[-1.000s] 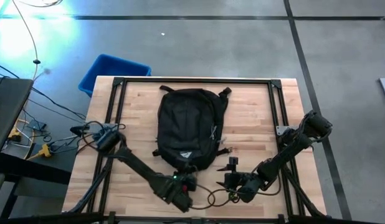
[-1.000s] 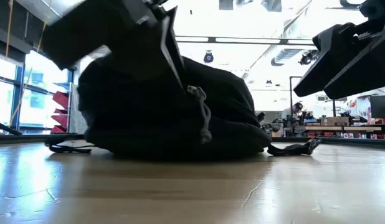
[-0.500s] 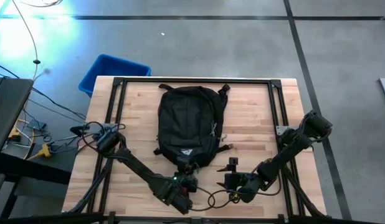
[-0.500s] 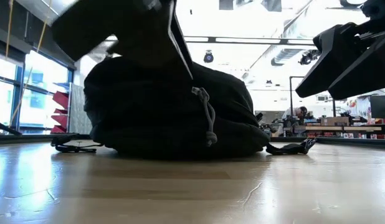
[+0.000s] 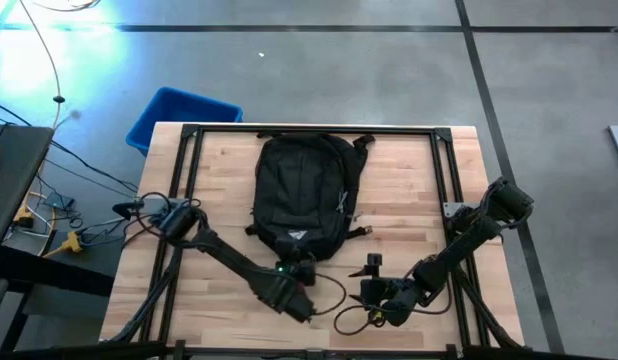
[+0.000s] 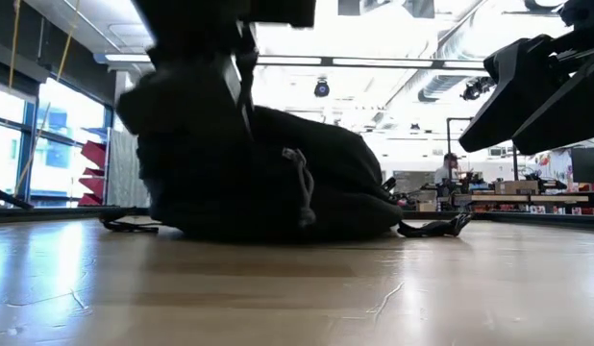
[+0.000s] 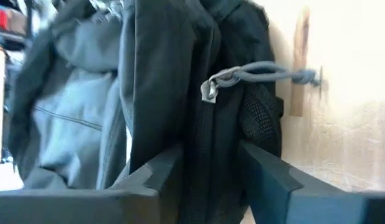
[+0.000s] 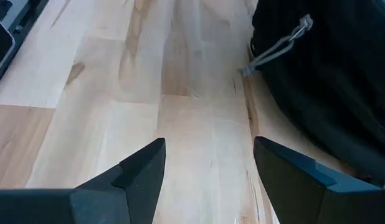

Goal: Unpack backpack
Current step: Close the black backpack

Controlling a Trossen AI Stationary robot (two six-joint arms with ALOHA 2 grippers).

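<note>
L fingers (image 7: 208, 180) pinching backpack (image 5: 301, 192) edge; R fingers (image 8: 208, 171) apart, empty.

The backpack (image 5: 302, 195) has slid across the desk (image 5: 409, 200) toward the blue bin (image 5: 179, 115) side, its top edge now nearer the desk's far frame bar. The left end effector (image 5: 298, 268) has moved forward with it, staying at the backpack's near end, and its fingers (image 7: 161, 171) have narrowed around a fold of the black fabric.
</note>
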